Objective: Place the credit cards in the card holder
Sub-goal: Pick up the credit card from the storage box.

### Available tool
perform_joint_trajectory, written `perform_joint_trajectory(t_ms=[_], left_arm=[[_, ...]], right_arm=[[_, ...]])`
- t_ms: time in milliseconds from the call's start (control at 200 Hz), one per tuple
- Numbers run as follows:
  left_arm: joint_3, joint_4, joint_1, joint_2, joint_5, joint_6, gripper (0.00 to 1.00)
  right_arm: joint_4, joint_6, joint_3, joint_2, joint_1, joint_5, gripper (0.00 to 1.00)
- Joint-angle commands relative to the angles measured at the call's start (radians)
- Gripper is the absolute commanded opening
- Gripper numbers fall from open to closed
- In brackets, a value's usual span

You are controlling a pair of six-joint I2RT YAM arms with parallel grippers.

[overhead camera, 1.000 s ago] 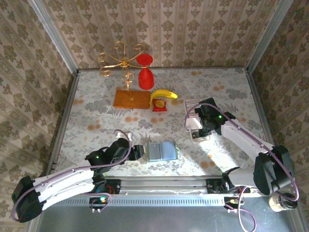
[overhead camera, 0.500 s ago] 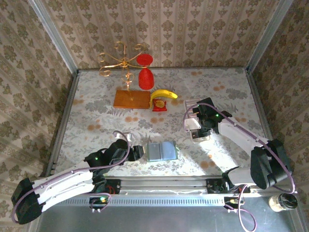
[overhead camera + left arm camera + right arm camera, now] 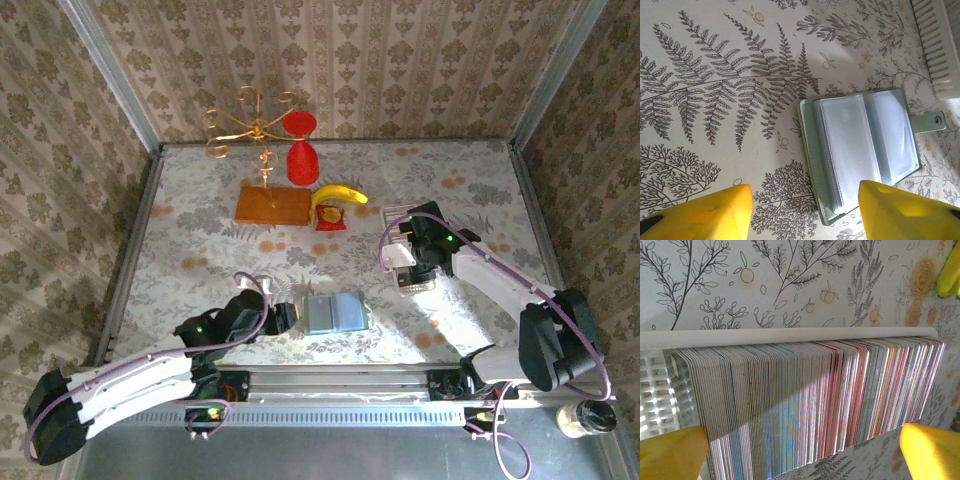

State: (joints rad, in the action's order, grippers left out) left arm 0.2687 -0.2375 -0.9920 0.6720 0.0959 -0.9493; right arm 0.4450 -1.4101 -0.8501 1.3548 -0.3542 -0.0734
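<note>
The card holder (image 3: 335,313) lies open and flat near the table's front edge, pale green with two bluish clear panels (image 3: 865,150). My left gripper (image 3: 288,316) hovers just left of it, open. In the left wrist view the holder's near left corner lies below the gap between the yellow fingers (image 3: 705,215) of that gripper (image 3: 806,200). The credit cards (image 3: 815,400) stand on edge as a tight striped row in a white tray (image 3: 790,335). My right gripper (image 3: 410,268) hangs above that row, open wide, with its fingertips (image 3: 930,450) at either side of the cards (image 3: 400,255) and nothing gripped.
At the back stand a wooden board (image 3: 272,205), a gold wire stand (image 3: 252,125), a red goblet-shaped ornament (image 3: 300,150) and a banana (image 3: 338,196) with a small red packet in front of it. Patterned walls close in the table on three sides. The tray's end shows in the left wrist view (image 3: 940,45).
The right gripper has shifted slightly left over the card tray. The left arm and the card holder look unchanged.
</note>
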Motion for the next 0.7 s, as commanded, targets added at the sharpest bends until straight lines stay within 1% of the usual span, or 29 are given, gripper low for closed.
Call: perform_joint_trajectory(t_ms=[0, 115, 325, 510, 670, 700], left_arm=[[-0.01, 0.007, 0.009, -0.012, -0.011, -0.016, 0.58], [-0.014, 0.011, 0.008, -0.014, -0.016, -0.02, 0.58], [-0.017, 0.018, 0.008, -0.014, -0.022, -0.022, 0.58], [-0.017, 0.02, 0.009, -0.013, -0.022, -0.022, 0.58], [-0.017, 0.023, 0.009, -0.009, -0.024, -0.022, 0.58], [-0.016, 0.023, 0.008, -0.009, -0.025, -0.02, 0.58]], right_arm=[[0.026, 0.013, -0.025, -0.033, -0.003, -0.011, 1.0], [0.085, 0.012, -0.004, -0.069, -0.005, 0.017, 1.0], [0.065, 0.004, 0.058, -0.101, -0.005, 0.021, 1.0], [0.064, 0.005, 0.041, -0.036, -0.006, 0.026, 1.0], [0.046, 0.011, 0.002, 0.03, -0.004, -0.003, 1.0], [0.044, 0.012, -0.005, 0.066, -0.003, -0.006, 1.0]])
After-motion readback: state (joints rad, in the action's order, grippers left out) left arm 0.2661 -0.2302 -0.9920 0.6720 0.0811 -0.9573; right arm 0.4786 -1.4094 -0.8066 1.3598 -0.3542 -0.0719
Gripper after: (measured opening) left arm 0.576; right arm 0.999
